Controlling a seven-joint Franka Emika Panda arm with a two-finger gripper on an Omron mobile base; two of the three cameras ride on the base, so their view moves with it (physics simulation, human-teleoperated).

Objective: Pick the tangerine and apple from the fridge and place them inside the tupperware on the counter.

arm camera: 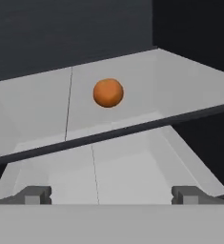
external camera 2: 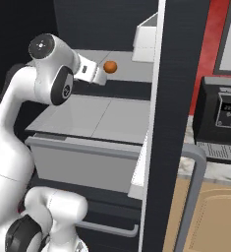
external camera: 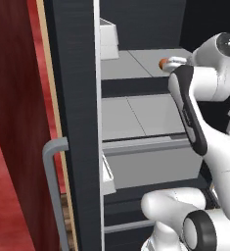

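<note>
bright orange, smooth and stemless, the small round tangerine [arm camera: 108, 92] is sitting on the upper light grey shelf [arm camera: 32, 109] of the tall dark grey fridge [external camera: 72, 98], near the shelf's front edge.

the white arm's two-finger gripper [arm camera: 112, 194] is hovering in front of that shelf edge with its jaws standing wide apart and nothing between them; the fruit is lying ahead of the tips, apart from them.

risks, as i judge them:
- the dark shelf lip is lying between tips and fruit; a low approach could be striking it.
- a round fruit on a smooth shelf could be rolling deeper if one finger is touching first.

views: the hand view is giving the jaw spread and the lip. the right base view is adding a black coffee machine [external camera 2: 222, 120] on the marbled stone counter [external camera 2: 213, 170]. the left base view is showing the fruit half hidden behind the wrist.
</note>
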